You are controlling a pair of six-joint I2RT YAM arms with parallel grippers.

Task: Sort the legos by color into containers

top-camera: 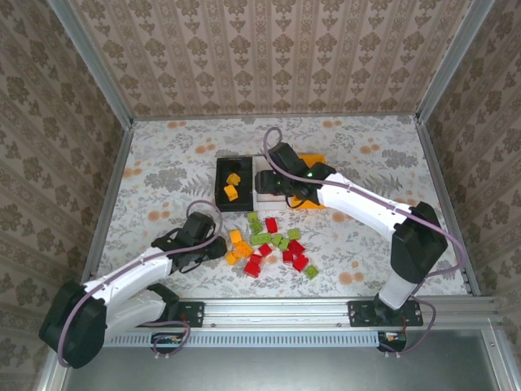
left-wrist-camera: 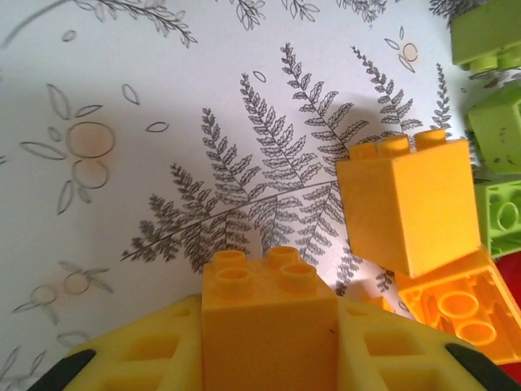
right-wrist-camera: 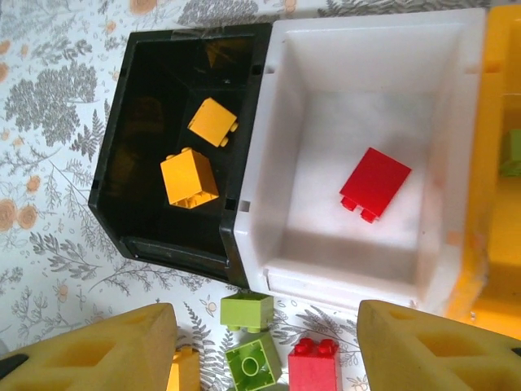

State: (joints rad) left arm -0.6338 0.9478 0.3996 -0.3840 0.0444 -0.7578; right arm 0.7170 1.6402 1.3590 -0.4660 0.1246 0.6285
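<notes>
From above, we are looking down on a floral-patterned table (top-camera: 163, 163). The left gripper (top-camera: 216, 248) is sitting low at the left edge of a loose pile of legos (top-camera: 273, 244) in red, green and orange-yellow. The right gripper (top-camera: 286, 187) is hovering over the row of containers behind the pile: a black bin (top-camera: 220, 171), a white bin (top-camera: 262, 183) and an orange-yellow bin (top-camera: 313, 157), joined side by side.

Through the left wrist camera, we are seeing the left gripper clenching one orange-yellow brick (left-wrist-camera: 269, 326) between its yellow pads (left-wrist-camera: 146, 354), studs in plain view of the camera. Two more orange-yellow bricks (left-wrist-camera: 407, 204) are lying just beside it on the table, and green bricks (left-wrist-camera: 496, 130) are showing at the right edge.

Through the right wrist camera, we are seeing the right gripper released, its jaws standing wide apart above the bins. The black bin is holding two orange-yellow pieces (right-wrist-camera: 189, 177), and the white bin is holding one red brick (right-wrist-camera: 374, 183). Two green pieces (right-wrist-camera: 247, 311) and a red piece (right-wrist-camera: 315, 362) are lying on the table in front of the bins.
</notes>
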